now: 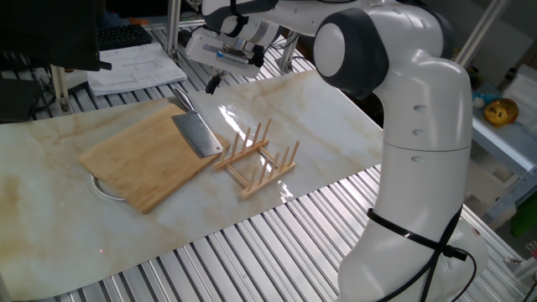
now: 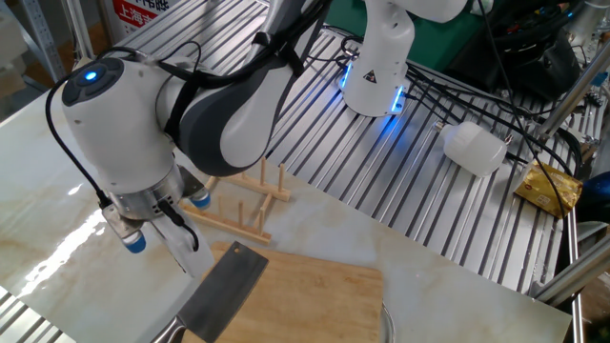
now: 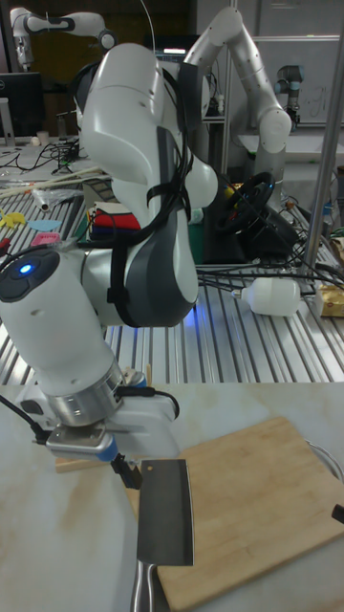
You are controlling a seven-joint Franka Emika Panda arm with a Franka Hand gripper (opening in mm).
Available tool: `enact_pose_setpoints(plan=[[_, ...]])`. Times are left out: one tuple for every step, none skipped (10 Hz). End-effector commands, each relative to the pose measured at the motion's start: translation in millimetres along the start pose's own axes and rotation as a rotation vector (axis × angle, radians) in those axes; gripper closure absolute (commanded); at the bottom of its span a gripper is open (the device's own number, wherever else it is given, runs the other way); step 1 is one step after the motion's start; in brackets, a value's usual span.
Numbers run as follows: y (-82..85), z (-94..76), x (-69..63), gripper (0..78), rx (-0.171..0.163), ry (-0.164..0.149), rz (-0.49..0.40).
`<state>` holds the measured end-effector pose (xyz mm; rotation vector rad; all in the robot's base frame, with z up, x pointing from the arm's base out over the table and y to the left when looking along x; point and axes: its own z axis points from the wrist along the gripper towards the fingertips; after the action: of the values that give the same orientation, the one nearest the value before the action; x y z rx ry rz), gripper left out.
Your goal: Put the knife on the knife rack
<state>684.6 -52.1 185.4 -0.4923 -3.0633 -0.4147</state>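
The knife (image 1: 198,134) lies flat on the bamboo cutting board (image 1: 138,159), its grey blade at the board's edge and its silver handle (image 1: 180,103) pointing away. It also shows in the other fixed view (image 2: 222,293) and the tall fixed view (image 3: 164,512). The knife rack (image 1: 258,159) stands on the marble mat just beside the board, with nothing on it; its pegs (image 2: 243,211) rise behind the wrist. My gripper (image 1: 216,82) hovers above the mat near the knife's blade end, close to the blade's edge (image 3: 125,469). Only one fingertip shows, so its opening is unclear.
A metal ring (image 1: 105,189) pokes out from under the board. Papers (image 1: 134,67) lie at the back left. A white light bulb and a yellow packet (image 2: 550,188) lie on the slatted table, and cables run behind the arm's base.
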Motion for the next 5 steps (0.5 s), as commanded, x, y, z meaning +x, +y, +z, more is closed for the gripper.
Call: enact_pose_setpoints(plan=[[0.3,-1.7,-0.8,77.6,0.003,0.008,0.003],[0.3,-1.7,-0.8,77.6,0.009,0.027,0.008],[0.3,-1.7,-0.8,77.6,0.011,0.031,0.007],[0.3,-1.7,-0.8,77.6,0.011,0.050,0.005],[0.3,-1.7,-0.8,77.6,0.010,0.050,0.005]])
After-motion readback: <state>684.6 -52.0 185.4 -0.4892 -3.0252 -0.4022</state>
